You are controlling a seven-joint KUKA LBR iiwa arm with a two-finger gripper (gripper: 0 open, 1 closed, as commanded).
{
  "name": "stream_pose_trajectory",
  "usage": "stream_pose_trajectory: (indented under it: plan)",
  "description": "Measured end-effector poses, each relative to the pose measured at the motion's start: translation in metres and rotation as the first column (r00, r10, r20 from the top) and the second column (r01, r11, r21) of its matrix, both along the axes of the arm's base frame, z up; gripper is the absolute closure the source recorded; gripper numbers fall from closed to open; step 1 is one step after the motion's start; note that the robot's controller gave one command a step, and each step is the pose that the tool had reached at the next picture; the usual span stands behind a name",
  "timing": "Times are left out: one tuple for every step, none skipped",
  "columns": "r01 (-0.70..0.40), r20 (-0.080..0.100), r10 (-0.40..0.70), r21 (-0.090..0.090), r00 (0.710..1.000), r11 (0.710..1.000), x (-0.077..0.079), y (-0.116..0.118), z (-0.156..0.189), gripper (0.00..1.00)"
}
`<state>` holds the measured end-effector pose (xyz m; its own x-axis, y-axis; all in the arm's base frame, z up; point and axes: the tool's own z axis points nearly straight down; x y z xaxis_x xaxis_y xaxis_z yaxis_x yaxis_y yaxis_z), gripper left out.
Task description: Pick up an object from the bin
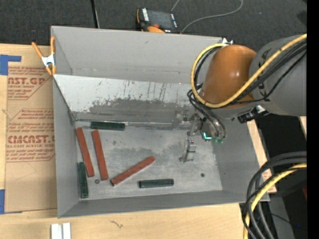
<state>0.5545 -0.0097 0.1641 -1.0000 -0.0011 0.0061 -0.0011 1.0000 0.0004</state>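
My gripper hangs over the right part of the bin floor, its fingers pointing down with nothing seen between them. The nearest loose thing is a dark green bar lying flat near the front wall, left of and below the gripper. A red-brown bar lies slanted on the floor further left.
Two red-brown bars lie side by side at the left. A dark green bar lies along the left front corner, another along the back wall. The arm with its orange cover reaches in from the right.
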Motion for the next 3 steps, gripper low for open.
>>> stream_pose_trajectory:
  plan:
    - [0.037,-0.002,-0.037,0.001,0.999,0.999,-0.053,0.059,-0.098,0.00]
    - [0.039,0.004,-0.039,0.001,0.999,0.999,-0.049,0.057,-0.092,1.00]
    - [0.040,0.012,-0.040,-0.002,0.999,0.999,-0.071,0.014,-0.004,1.00]
